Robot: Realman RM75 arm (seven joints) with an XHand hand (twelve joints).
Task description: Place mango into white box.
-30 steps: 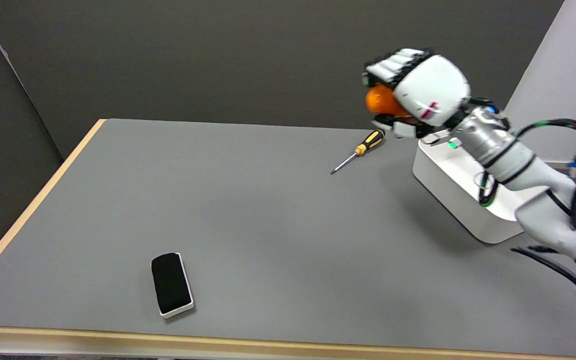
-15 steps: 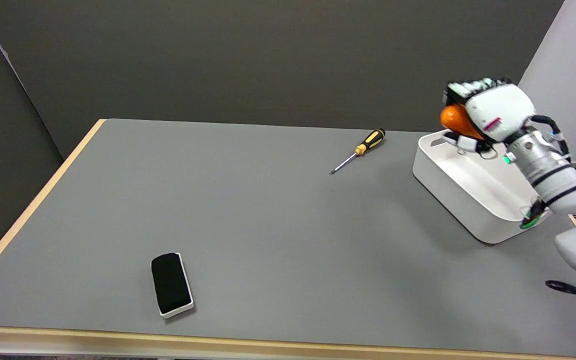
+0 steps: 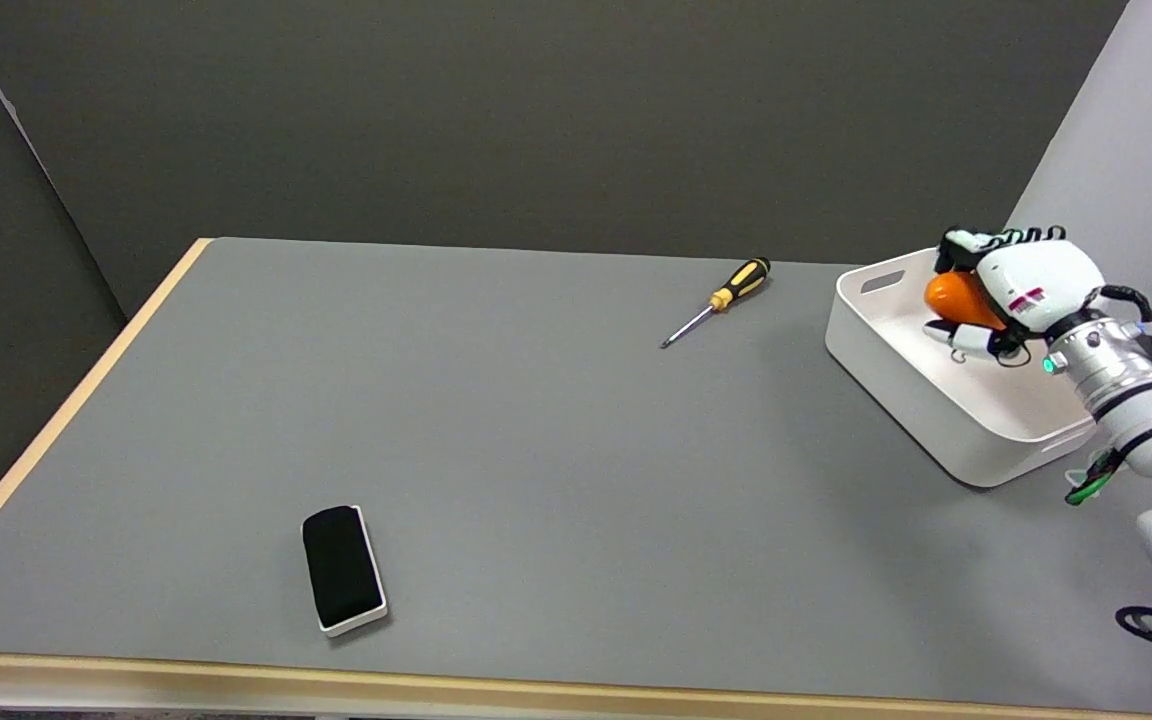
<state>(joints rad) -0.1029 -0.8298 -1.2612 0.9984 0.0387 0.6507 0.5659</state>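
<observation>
No brand name or readable writing shows anywhere; the only marking is a small red patch on the white back of the right hand (image 3: 1011,290), too small to read. The mango (image 3: 954,296) is smooth, bright orange and rounded, only its left part showing past the hand. The hand's fingers curl over its top and the thumb sits under it, so the hand grips the mango. Hand and mango are over the inside of the white box (image 3: 921,390), toward its far end; whether the mango touches the box floor cannot be told. The box is a shallow white tray with rounded corners and a slot in its far wall, standing at the right of the grey counter (image 3: 536,450). A green light glows at the wrist
</observation>
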